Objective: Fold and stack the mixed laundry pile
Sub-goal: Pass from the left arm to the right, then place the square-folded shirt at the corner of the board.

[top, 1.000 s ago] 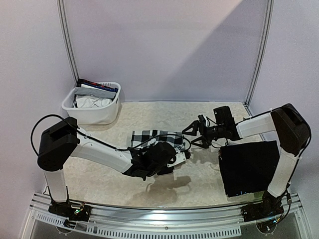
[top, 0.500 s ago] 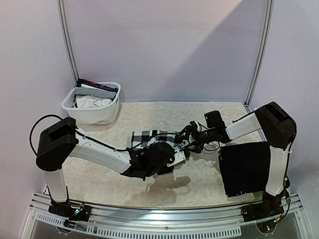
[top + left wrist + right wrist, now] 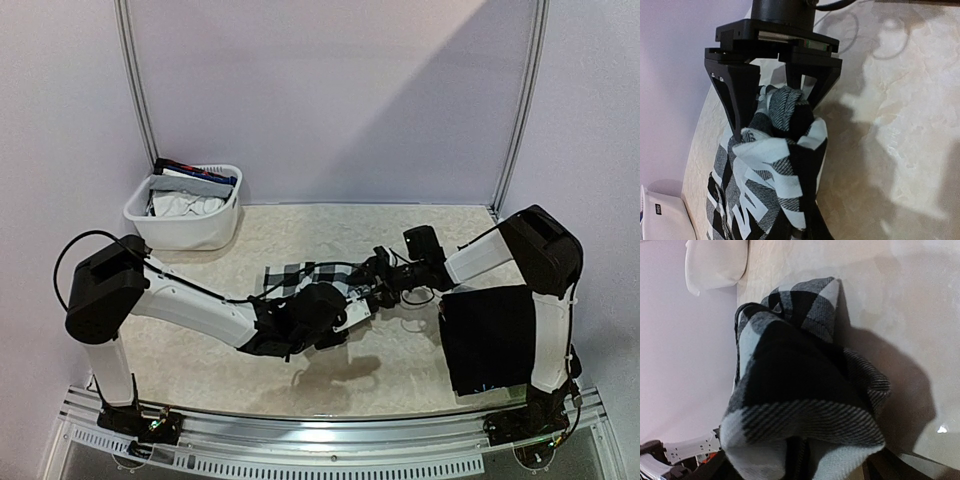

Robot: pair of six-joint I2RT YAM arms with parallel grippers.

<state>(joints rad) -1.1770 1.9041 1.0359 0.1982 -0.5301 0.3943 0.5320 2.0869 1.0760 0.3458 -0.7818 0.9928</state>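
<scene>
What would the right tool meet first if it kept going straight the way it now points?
The checkered shirt: it fills the right wrist view just ahead, bunched up where the left tool grips it. Depth is unclear, so the right tool may already touch it.

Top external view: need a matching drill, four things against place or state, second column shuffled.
Column one:
1. checkered shirt
2. white basket
3. black folded garment
4. left end effector

Column two:
A. far left corner of the table
B. flat on the table's right side
C. bunched at the table's middle
D. shut on checkered cloth

Pairs: 1-C, 2-A, 3-B, 4-D
</scene>
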